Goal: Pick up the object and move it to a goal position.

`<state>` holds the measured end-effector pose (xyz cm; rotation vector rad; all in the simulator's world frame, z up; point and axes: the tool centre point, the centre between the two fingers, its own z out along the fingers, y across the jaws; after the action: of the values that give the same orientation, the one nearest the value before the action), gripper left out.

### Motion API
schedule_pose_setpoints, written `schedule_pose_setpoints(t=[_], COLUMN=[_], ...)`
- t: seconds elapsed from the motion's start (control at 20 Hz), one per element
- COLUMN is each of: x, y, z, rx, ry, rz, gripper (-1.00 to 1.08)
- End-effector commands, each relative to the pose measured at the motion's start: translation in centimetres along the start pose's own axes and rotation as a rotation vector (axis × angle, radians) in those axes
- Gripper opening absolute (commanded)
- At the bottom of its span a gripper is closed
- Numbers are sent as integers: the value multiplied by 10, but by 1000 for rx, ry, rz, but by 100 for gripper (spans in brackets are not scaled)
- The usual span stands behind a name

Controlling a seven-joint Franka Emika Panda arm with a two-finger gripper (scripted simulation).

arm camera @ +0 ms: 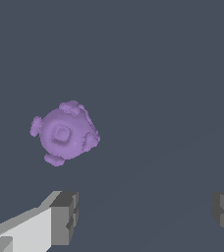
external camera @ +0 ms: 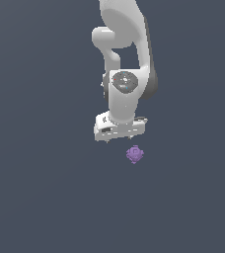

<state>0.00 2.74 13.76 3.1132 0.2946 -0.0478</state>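
The object point(external camera: 134, 154) point(arm camera: 65, 133) was a pale purple all over, its knobs the same shade as its body. Above it, the arm point(external camera: 124, 59) was white, with a grey disc dotted red and blue. The gripper point(arm camera: 143, 219) had grey fingertips point(arm camera: 64, 217) on white. The ground point(external camera: 35, 173) around the object was plain slate blue-grey.

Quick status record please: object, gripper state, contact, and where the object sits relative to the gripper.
object: small purple knobbly piece, lying on the grey surface
gripper: open, fingers wide apart
contact: none; nothing between the fingers
relation: in the wrist view the object lies beyond the fingertips, nearer one finger, not centred in the gap
goal marker: none visible
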Motion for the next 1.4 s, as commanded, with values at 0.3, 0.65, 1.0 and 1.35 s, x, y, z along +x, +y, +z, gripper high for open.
schedule_pose_setpoints(t=[0.3,0.65,1.0,1.35], x=[21,32,36,36], y=[-39,-66,-77,-77], z=[24,40,46,56], rx=[-2,1,3,3], ry=[15,28,34,33], rz=[-255,-418,-482,-478], gripper=[100,100,100,100])
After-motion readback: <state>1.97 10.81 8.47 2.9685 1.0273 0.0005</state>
